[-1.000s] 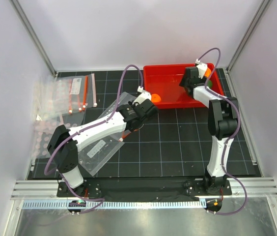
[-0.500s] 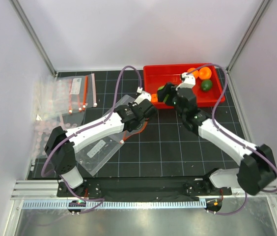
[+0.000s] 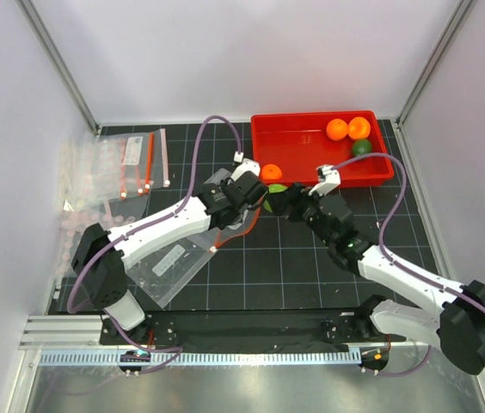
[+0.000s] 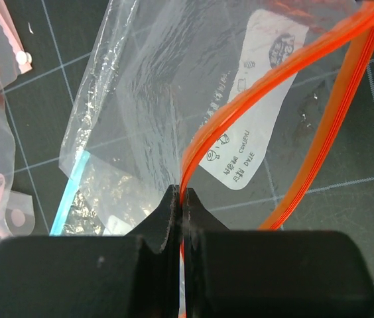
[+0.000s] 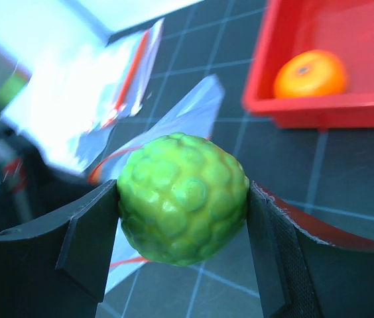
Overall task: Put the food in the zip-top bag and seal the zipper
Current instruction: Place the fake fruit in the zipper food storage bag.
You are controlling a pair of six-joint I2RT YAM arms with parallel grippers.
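White arms [image 3: 167,225] with black joints [image 3: 105,245] and purple cables [image 3: 217,118].

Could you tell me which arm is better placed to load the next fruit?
Right: the right gripper holds the bumpy green fruit near the zip-top bag, while the left gripper is shut on the zipper.

Grips a bumpy light green fruit [image 5: 182,197] between two black fingers [image 5: 89,232], one pressed to each side, above a black gridded surface [image 5: 346,179]. Shows behind it a clear pouch [image 5: 190,109] with a red-orange strip [image 5: 107,164] curving out at lower left. Shows at upper right a red tray [image 5: 319,109] holding one orange fruit [image 5: 310,74]. Leaves further clear bags [image 5: 134,73] with red strips blurred at upper left.
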